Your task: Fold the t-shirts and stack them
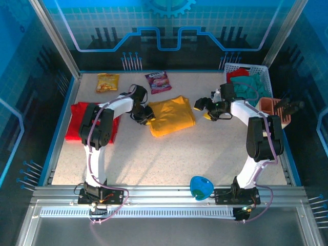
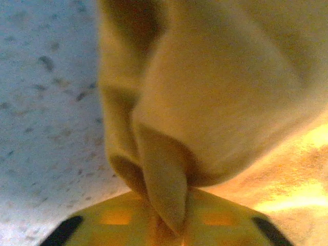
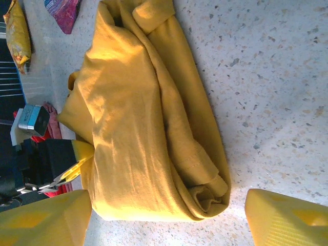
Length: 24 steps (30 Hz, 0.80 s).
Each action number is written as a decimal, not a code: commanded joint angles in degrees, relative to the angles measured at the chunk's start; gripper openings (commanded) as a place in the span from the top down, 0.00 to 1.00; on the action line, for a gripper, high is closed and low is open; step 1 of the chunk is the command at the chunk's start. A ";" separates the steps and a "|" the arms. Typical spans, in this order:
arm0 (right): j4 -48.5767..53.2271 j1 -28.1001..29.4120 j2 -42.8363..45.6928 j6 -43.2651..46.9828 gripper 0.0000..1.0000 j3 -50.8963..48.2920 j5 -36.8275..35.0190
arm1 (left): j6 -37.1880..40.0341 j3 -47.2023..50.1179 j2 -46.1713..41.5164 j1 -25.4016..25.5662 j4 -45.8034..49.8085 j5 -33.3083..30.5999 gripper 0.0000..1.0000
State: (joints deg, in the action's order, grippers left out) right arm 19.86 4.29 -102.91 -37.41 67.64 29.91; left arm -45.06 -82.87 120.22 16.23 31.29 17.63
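Though apart, two t-shirts (image 1: 171, 115), two packets (image 1: 107, 82)

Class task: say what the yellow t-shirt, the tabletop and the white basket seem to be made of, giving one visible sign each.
The yellow t-shirt looks like soft matte cloth, probably cotton: it creases and shows a stitched hem. The tabletop is a hard, smooth, pale speckled surface, perhaps laminate or stone composite. The white basket is likely moulded plastic, judging by its regular perforated walls.
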 commanded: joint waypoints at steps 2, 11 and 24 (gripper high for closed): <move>0.18 -1.20 1.27 0.76 0.21 -1.60 1.66 | 3.27 -1.08 2.06 1.96 -3.38 -1.43 0.93; -0.78 -1.29 1.42 0.07 0.22 -2.47 2.61 | 13.81 -1.36 -2.33 1.85 6.99 -6.40 1.00; -0.26 -1.30 2.04 -0.10 0.23 -2.27 3.03 | 26.59 4.38 -15.16 -2.05 15.18 -16.27 1.00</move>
State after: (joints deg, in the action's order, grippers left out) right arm 19.25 3.68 -102.69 -37.45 65.56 31.79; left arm -23.68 -79.20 108.90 15.40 41.91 4.62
